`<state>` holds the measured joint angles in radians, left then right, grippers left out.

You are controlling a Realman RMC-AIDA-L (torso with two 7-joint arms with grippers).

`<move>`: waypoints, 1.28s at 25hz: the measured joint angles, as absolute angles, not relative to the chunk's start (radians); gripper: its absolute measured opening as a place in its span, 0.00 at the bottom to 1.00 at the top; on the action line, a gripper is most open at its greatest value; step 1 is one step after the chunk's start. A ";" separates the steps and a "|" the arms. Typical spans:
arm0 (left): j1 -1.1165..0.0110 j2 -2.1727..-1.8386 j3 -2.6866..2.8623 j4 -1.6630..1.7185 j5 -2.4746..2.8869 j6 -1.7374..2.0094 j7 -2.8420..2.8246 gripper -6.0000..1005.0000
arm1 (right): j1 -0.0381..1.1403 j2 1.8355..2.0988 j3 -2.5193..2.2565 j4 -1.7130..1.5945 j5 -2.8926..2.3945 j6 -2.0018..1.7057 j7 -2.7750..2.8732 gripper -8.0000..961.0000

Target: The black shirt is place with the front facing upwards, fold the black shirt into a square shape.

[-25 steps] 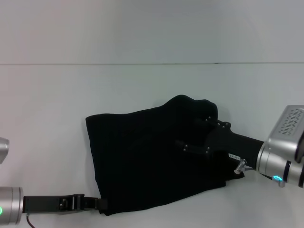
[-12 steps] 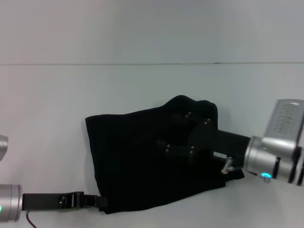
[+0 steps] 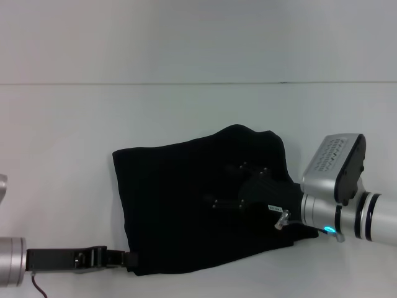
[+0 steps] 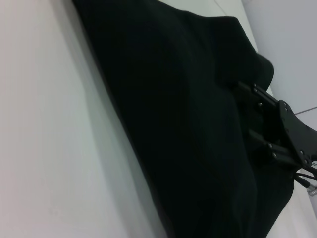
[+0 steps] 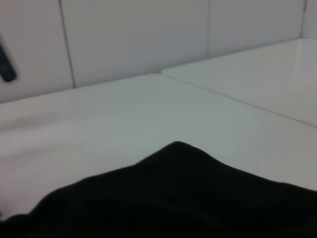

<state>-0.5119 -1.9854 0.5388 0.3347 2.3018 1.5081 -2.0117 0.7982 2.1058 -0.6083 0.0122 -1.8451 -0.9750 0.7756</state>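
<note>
The black shirt (image 3: 173,205) lies folded into a rough rectangle on the white table (image 3: 62,124). No lettering or label shows on the shirt. My right gripper (image 3: 228,185) reaches in from the right and sits low over the shirt's right half with its two fingers spread apart. It also shows in the left wrist view (image 4: 253,115), over the cloth (image 4: 188,109). My left gripper (image 3: 121,259) lies at the shirt's near left corner, its tip merging with the cloth edge. The right wrist view shows only a hump of the black cloth (image 5: 188,198).
The white table reaches to a seam line (image 3: 198,83) at the back. Bare tabletop lies left of and behind the shirt. The right arm's silver wrist (image 3: 335,186) hangs over the shirt's right edge.
My right gripper has moved left over the shirt, from its right edge toward its middle, and its wrist has turned. My left arm has risen slightly. The shirt has kept its shape.
</note>
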 joint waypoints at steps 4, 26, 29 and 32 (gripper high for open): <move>-0.516 -1.984 0.537 0.345 2.300 1.504 -2.023 0.06 | 0.786 2.101 -0.589 0.002 -1.835 -1.010 0.789 0.95; -0.535 -1.958 0.528 0.391 2.304 1.463 -2.104 0.06 | 0.675 2.097 -0.493 -0.089 -1.712 -1.220 0.779 0.95; -0.522 -1.963 0.532 0.389 2.304 1.463 -2.104 0.06 | 0.674 2.097 -0.491 -0.099 -1.712 -1.223 0.779 0.95; -0.516 -1.965 0.535 0.388 2.305 1.459 -2.100 0.06 | 0.673 2.097 -0.491 -0.108 -1.712 -1.230 0.779 0.95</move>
